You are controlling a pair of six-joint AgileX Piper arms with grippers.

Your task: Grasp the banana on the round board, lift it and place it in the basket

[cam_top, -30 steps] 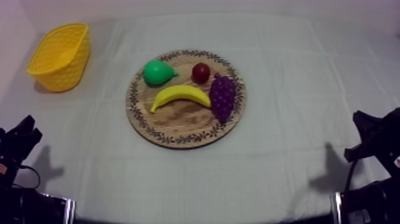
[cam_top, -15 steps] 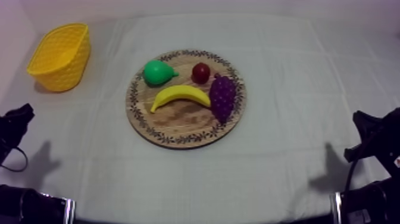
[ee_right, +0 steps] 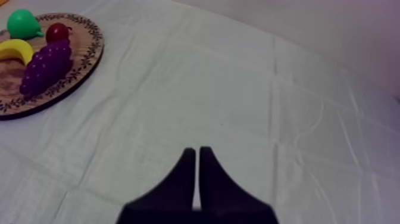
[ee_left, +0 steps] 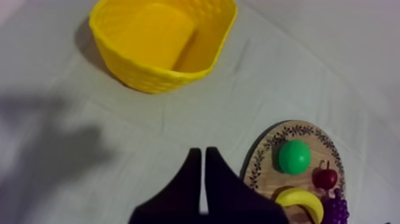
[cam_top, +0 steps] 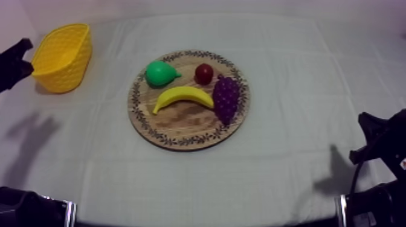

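Left arm point(cam_top: 12, 60) has swung up from the lower left edge in the past second and now sits just beside the yellow basket point(cam_top: 60, 57) at the far left of the desk point(cam_top: 290, 90); the fruit and the right arm point(cam_top: 380, 142) have not moved.

From above, the banana point(cam_top: 182, 96) lies at the middle of the round wooden board point(cam_top: 181, 130). It is plain yellow and arched, with both ends pointing to the near rim. The green pear point(cam_top: 160, 73) and the small red fruit point(cam_top: 204, 73) sit behind it, and the purple grapes point(cam_top: 225, 99) lie just beside its right end.

At the left wrist, the left claw point(ee_left: 202, 156) has its fingers together, a thin slit between them. It hangs over bare cloth between basket and board, with part of the banana showing below the pear.

At the right wrist, the right claw point(ee_right: 197, 152) is also together, holding nothing, over bare cloth and well apart from the board. One end of the banana shows beside the grapes.
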